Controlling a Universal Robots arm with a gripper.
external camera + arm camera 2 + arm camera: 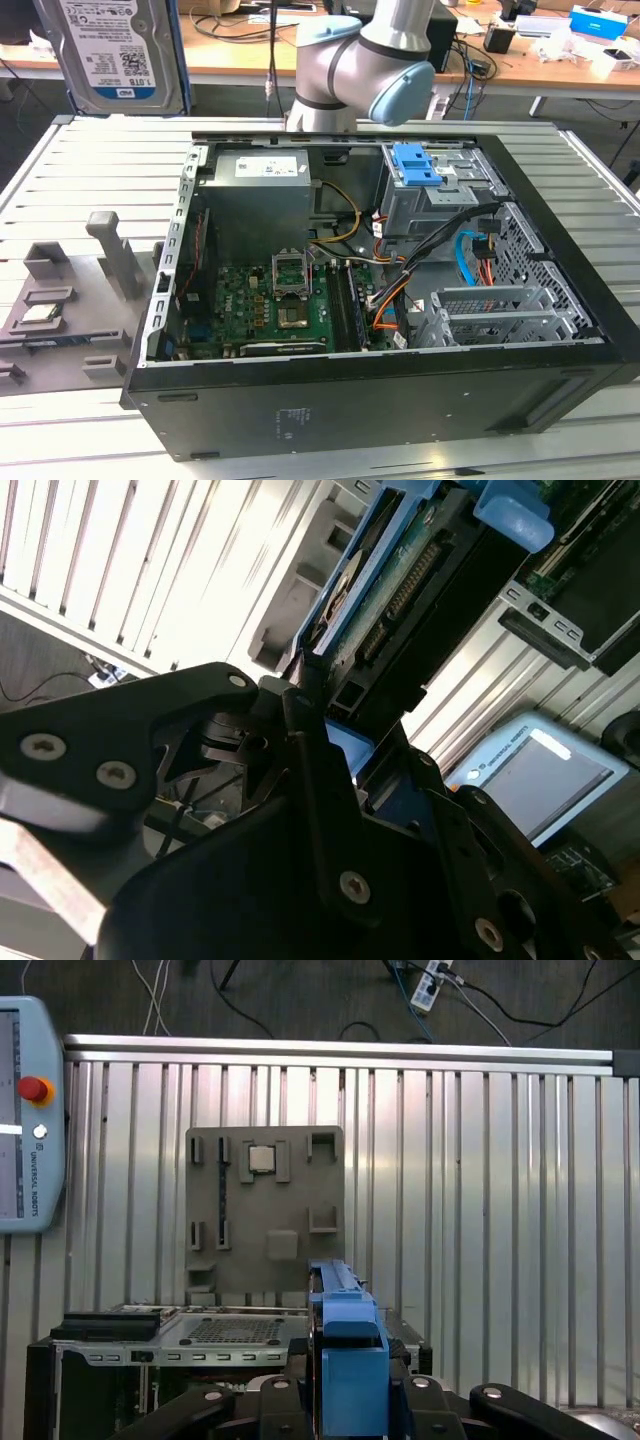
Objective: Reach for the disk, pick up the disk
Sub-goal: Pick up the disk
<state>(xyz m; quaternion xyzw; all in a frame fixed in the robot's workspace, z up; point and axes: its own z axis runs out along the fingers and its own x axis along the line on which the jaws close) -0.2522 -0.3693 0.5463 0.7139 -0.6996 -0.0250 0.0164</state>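
Exterior view: the disk [120, 50] fills the upper left of the frame, its labelled silver face turned to the camera and a blue rail down its edge. It is well clear of the open computer case [400, 400], which takes up the centre and right. The robot arm [350, 60] rises at the top centre, behind the case, and the blue latch [415, 165] sits on the drive cage, apart from the disk. In the second wrist view the disk [400, 590] is seen edge-on, with its circuit board and connector row showing. The gripper [318, 712] appears clamped narrowly on its near end, black fingers [300, 770] pressed against the blue rail. In the first wrist view the blue-railed edge of the disk [350, 1355] stands between the two sides of the gripper [350, 1400]. The grey fixture plate [265, 1210], with a small square chip [262, 1159] in one pocket, lies far beyond it on the slatted table [500, 1210], so the disk seems to be held up in the air. As for handling, I judge the drive rigid and fairly heavy for its size. Its metal faces are smooth and apt to slip, and its exposed board and connectors are delicate. The plastic side rails look like the safest place to grip, squarely and near the middle of its length so that it does not swing.
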